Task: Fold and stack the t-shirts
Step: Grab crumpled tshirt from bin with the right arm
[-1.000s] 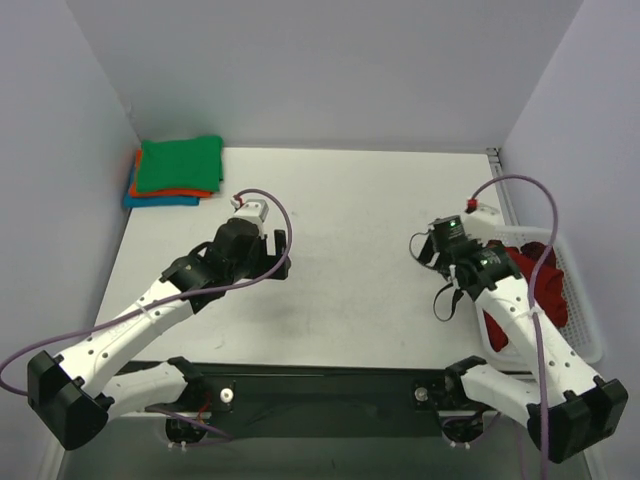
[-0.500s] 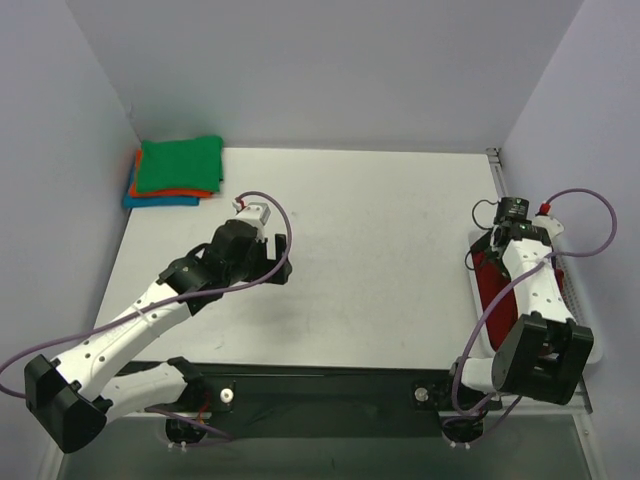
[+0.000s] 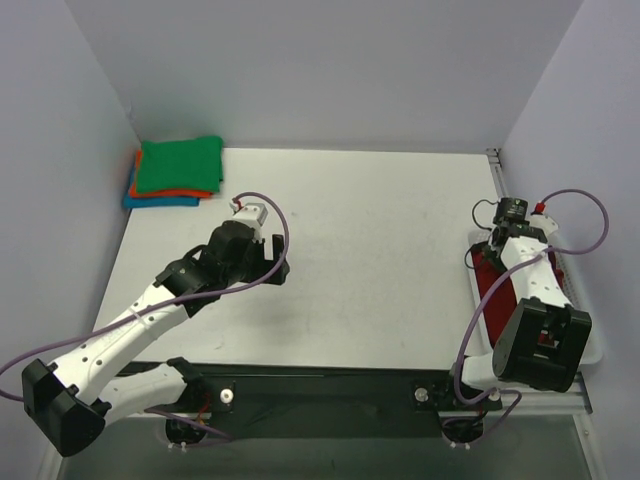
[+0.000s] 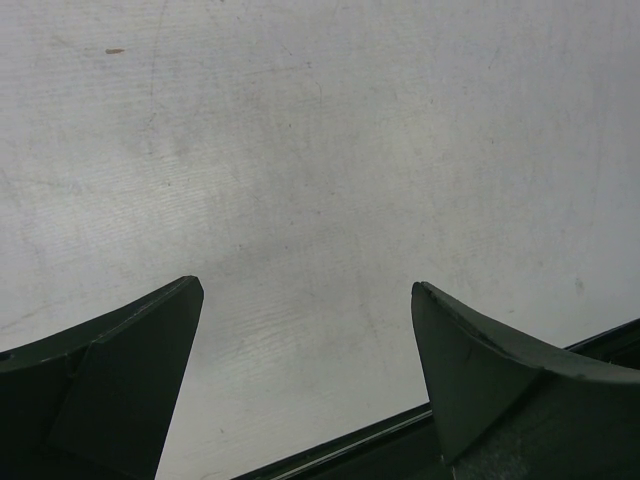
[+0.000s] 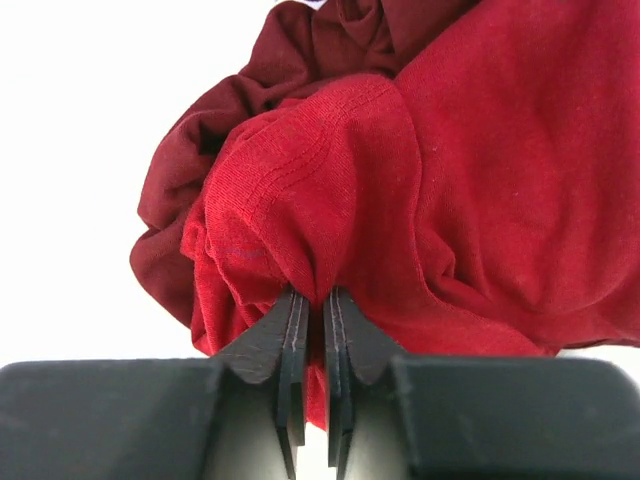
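We're looking at two white plastic arms with chunky black joints, the left arm (image 3: 100, 345) and the right arm (image 3: 530, 275). Each is trailing a thin purple cable (image 3: 283, 235) with a little red plug (image 3: 238, 203). Rows of tiny holes are dotting the shells. The left gripper (image 4: 305, 292) is sporting matte black wedge-shaped fingers (image 4: 110, 380).

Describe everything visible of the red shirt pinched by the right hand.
The red shirt is soft knit cloth, crumpled and unfolded, with a stitched hem line showing. The right hand is shut on a bunched fold of it. It lies in the white basket on the robot's right side, against darker red cloth; whether that is a separate shirt I cannot tell.
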